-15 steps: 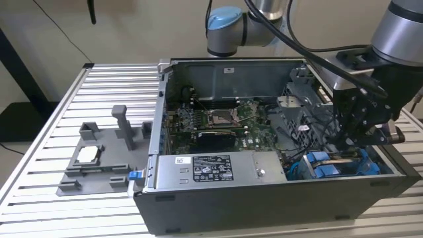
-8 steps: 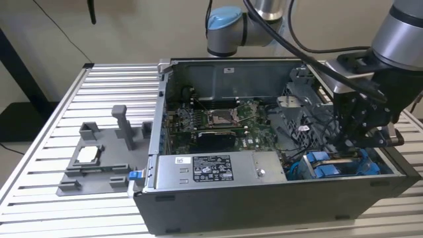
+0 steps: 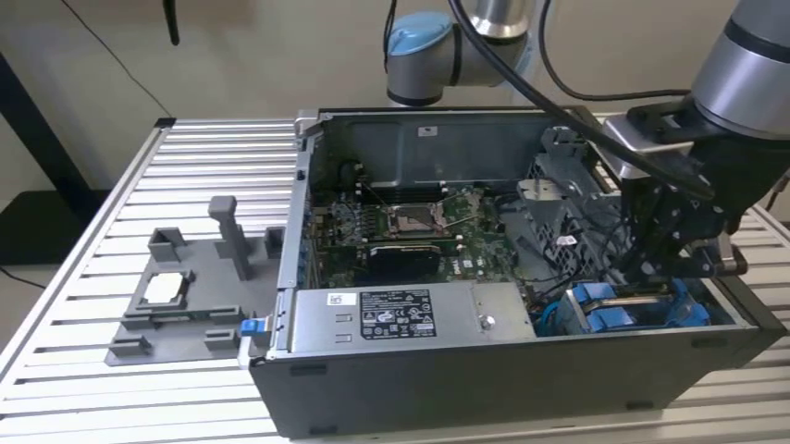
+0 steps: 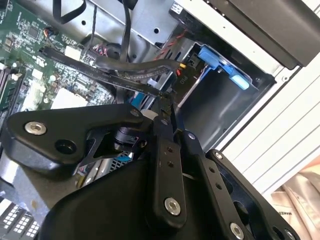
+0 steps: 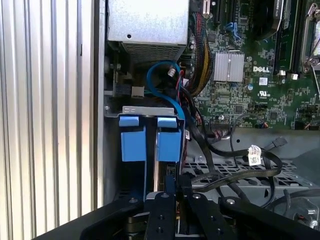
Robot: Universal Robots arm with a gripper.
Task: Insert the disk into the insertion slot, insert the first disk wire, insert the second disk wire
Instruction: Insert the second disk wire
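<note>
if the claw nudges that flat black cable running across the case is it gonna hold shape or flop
Probably flop: the flat black cable sags in loose curves over the metal bay, so it looks limp. It seems light, being thin. It loops loosely with a white tag partway along, so a push would likely swing it.

The insertion slot (image 5: 150,137) shows grey sheet metal with glossy blue plastic fittings. The end effector (image 5: 172,200) is matt black. The desk (image 3: 198,166) is ribbed, brushed aluminium.
</note>
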